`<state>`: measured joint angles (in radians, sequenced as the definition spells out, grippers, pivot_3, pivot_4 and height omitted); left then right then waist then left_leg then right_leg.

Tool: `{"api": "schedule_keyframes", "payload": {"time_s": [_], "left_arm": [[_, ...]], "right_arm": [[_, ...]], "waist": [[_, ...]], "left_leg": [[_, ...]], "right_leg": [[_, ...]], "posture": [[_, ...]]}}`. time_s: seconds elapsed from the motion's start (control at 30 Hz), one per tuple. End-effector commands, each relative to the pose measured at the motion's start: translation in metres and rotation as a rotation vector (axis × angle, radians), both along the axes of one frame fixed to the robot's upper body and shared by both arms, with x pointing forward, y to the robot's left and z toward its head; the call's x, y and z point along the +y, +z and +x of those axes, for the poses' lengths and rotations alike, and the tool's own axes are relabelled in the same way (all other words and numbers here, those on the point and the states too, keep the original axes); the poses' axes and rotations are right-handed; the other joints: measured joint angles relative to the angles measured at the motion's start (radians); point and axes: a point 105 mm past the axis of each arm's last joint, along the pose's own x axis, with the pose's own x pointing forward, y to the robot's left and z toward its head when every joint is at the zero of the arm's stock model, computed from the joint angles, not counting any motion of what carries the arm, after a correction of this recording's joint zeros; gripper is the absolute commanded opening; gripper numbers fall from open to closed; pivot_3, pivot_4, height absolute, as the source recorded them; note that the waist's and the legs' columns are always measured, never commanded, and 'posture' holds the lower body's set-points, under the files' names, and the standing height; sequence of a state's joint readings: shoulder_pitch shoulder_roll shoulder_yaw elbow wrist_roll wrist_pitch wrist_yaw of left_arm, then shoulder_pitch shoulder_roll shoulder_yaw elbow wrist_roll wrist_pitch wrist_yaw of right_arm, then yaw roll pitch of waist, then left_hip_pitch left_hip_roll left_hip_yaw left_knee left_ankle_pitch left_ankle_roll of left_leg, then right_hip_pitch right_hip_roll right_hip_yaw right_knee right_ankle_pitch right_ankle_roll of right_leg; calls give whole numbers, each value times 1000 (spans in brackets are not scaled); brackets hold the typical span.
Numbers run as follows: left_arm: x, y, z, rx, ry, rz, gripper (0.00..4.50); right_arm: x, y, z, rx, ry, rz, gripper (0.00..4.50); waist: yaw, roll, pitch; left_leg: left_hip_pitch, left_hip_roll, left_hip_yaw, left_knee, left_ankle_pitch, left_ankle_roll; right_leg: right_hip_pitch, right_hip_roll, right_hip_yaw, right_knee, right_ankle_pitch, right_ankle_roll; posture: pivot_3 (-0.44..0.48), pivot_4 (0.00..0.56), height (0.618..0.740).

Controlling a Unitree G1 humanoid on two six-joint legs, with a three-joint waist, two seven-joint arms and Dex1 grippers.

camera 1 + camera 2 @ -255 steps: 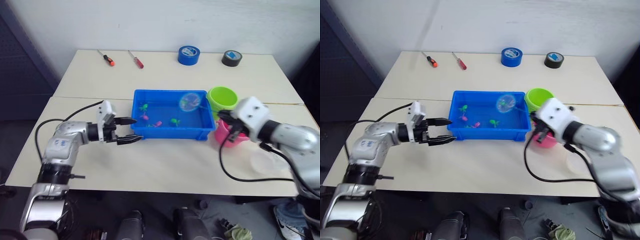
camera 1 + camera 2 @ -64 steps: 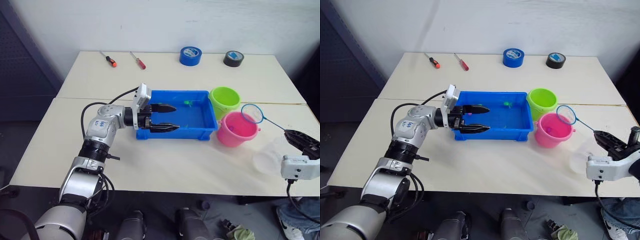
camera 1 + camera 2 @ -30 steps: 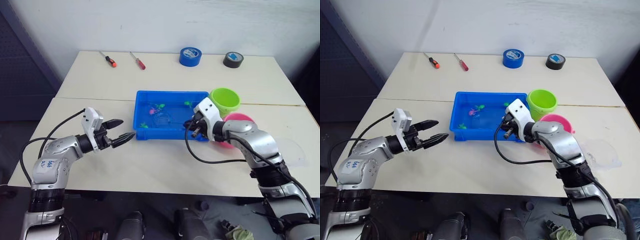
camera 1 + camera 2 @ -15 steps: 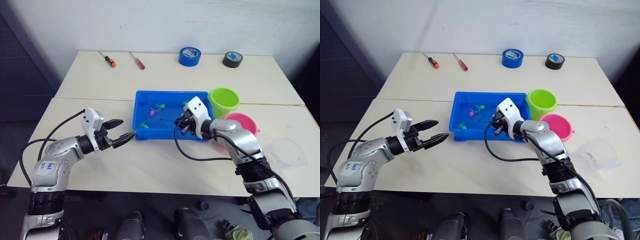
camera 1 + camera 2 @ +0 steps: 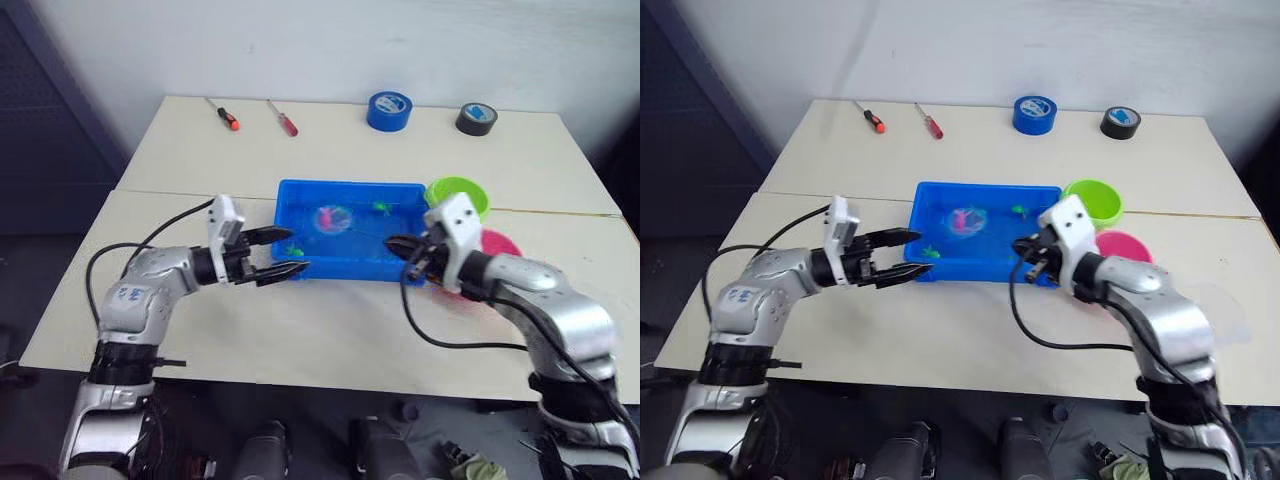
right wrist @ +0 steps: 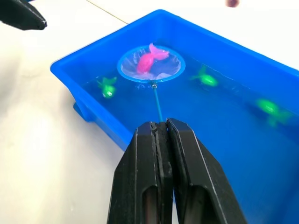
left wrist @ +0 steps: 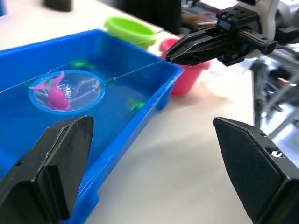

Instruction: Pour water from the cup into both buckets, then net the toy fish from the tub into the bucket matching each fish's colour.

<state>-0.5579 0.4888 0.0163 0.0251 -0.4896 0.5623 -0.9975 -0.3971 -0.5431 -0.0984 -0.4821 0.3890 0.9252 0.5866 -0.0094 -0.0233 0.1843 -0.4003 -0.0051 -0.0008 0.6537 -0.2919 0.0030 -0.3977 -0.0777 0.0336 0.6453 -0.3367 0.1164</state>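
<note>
My head pair looks steeply down from above and behind both arms over the whole table, while each wrist camera sights low and close along its own pincer, and all four share the tub (image 5: 352,226) lying just ahead of both pincers.

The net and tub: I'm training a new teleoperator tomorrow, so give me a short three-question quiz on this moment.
1. True or false: the net holds a green fish.
2. Which gripper grips the net's handle: A) left gripper B) right gripper?
3. Fill in: the fish loose in the tub, outside the net, are all coloured ____.

Key
1. False; a pink fish lies in the hoop.
2. B; its fingers are shut on the thin handle, while the left gripper is open beside the tub's end.
3. Green; three green fish show in the water in the right wrist view.
</note>
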Motion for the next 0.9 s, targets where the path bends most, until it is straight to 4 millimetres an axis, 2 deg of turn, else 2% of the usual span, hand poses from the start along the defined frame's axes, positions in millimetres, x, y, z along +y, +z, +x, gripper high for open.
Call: {"api": "schedule_keyframes", "payload": {"time_s": [0.03,0.13,0.2,0.33,0.63,0.7,0.77,0.9], "left_arm": [[-24,9,-3,-24,-117,-27,4471],[-43,8,-6,-21,-210,-30,4471],[-47,7,-6,-22,-230,-29,4471],[-63,8,-1,-20,-297,-39,4471],[-76,7,6,-29,-367,-25,4471],[-76,6,7,-30,-373,-24,4471],[-78,6,7,-31,-377,-24,4471],[-79,6,7,-33,-381,-27,4471]], "right_arm": [[-22,23,-17,-97,-97,21,0],[-48,26,-35,-131,-225,24,0],[-54,27,-40,-136,-255,24,0],[-84,28,-71,-171,-406,-11,0],[-113,32,-114,-215,-554,-154,0],[-118,33,-119,-234,-555,-276,0],[-122,33,-124,-264,-544,-470,0],[-124,30,-122,-364,-457,-833,0]], "waist": [[1,0,0],[6,0,0],[6,0,0],[12,1,0],[10,1,0],[9,1,0],[11,1,0],[9,1,0]], "left_leg": [[0,0,0,0,0,0],[-1,0,0,-1,1,-1],[-2,0,0,-1,2,0],[-1,0,0,-1,3,1],[-1,-1,1,-1,3,2],[-1,0,2,-1,3,2],[-1,-1,2,-1,3,2],[0,-1,5,0,3,3]], "right_leg": [[0,0,0,0,0,0],[-1,1,0,1,0,0],[-1,2,0,1,0,0],[-1,2,-1,0,0,0],[0,4,-1,0,1,1],[0,4,-1,0,1,1],[0,5,-1,-1,1,1],[0,11,0,-2,1,2]], "posture": [[0,150,740],[0,150,740],[0,150,740],[0,150,740],[0,150,740],[0,150,740],[0,150,740],[0,150,740]]}}
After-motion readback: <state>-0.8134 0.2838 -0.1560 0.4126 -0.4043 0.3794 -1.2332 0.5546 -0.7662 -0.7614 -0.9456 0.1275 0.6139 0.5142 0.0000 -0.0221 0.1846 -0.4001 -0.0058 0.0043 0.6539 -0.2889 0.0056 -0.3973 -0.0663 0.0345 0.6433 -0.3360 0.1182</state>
